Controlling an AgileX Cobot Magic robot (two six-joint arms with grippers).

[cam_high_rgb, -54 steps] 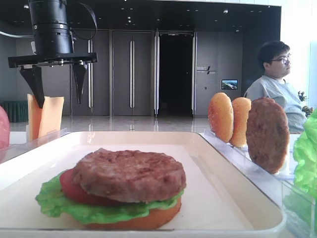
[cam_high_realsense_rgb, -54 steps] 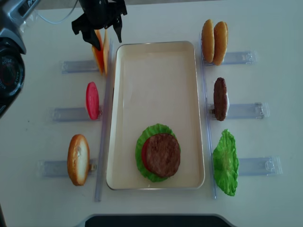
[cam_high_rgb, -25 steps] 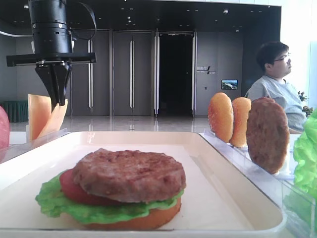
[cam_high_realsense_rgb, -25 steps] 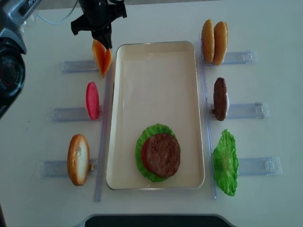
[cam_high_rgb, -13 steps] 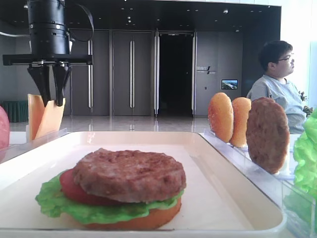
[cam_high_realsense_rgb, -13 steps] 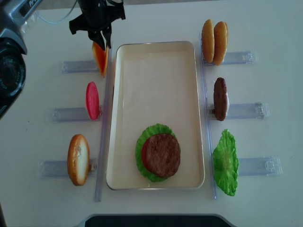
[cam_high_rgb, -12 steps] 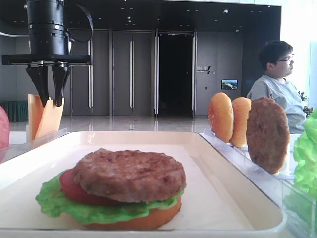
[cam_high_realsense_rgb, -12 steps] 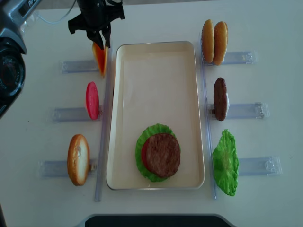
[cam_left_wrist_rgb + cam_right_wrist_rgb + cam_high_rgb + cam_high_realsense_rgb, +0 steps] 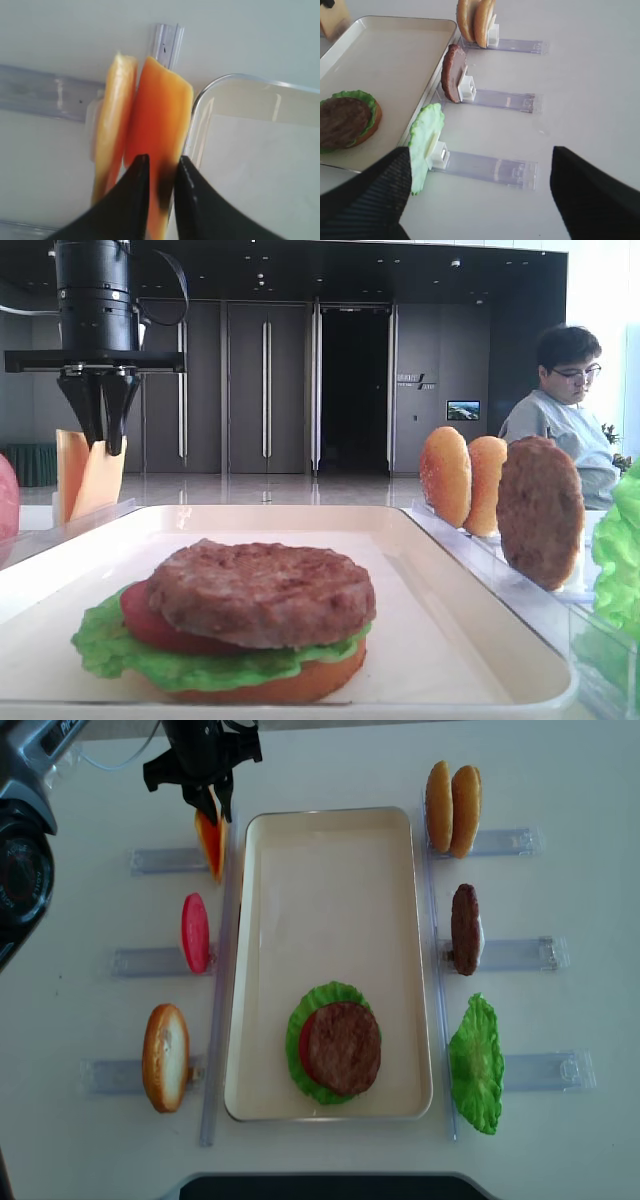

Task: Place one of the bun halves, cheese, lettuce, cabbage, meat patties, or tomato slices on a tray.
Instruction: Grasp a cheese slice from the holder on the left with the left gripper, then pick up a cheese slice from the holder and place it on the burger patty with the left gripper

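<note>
Now the left gripper, wide apart two seconds ago, has clamped on the cheese at the tray's far-left corner, so lifting looks next.

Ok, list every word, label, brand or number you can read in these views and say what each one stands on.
Wall sign beside the dark doorway, low front view: white lettering, too small to read.
Small wall screen: shows a picture, no readable text.
Robot arm at the top left of the overhead view: partial white lettering cut off by the frame edge, not readable.
Food pieces, tray and clear holders: no text.
</note>
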